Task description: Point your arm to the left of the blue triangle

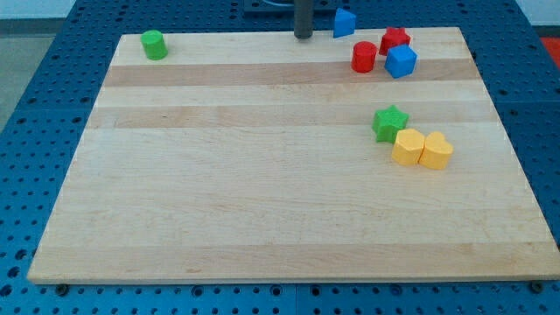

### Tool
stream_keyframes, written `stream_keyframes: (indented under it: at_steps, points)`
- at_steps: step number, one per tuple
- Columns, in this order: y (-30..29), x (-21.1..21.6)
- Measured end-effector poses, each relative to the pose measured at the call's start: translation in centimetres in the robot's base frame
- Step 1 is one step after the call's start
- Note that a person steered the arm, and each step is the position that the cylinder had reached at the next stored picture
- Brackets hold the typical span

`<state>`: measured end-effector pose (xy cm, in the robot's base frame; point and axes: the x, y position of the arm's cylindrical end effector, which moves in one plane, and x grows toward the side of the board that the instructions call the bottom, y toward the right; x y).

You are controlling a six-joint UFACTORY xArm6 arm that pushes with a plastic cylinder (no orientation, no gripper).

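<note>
At the wooden worktop's (262, 175) twelve o'clock edge, my tip (303, 38), a bare rod end effector with nothing to grasp with, stands just at nine o'clock of the blue triangle (344, 23), so pointing looks nearly done, needing only slight closing in.

A pale wooden board (262, 175) fills most of the view — light planks, evenly lit. Around it lies a blue perforated surface (52, 87) with regular holes.

Blue triangle (344, 23) at board's top edge, right of centre.
</note>
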<state>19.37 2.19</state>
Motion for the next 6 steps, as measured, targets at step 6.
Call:
stream_keyframes:
  at_steps: [6]
  points:
    - [2.4,0.0]
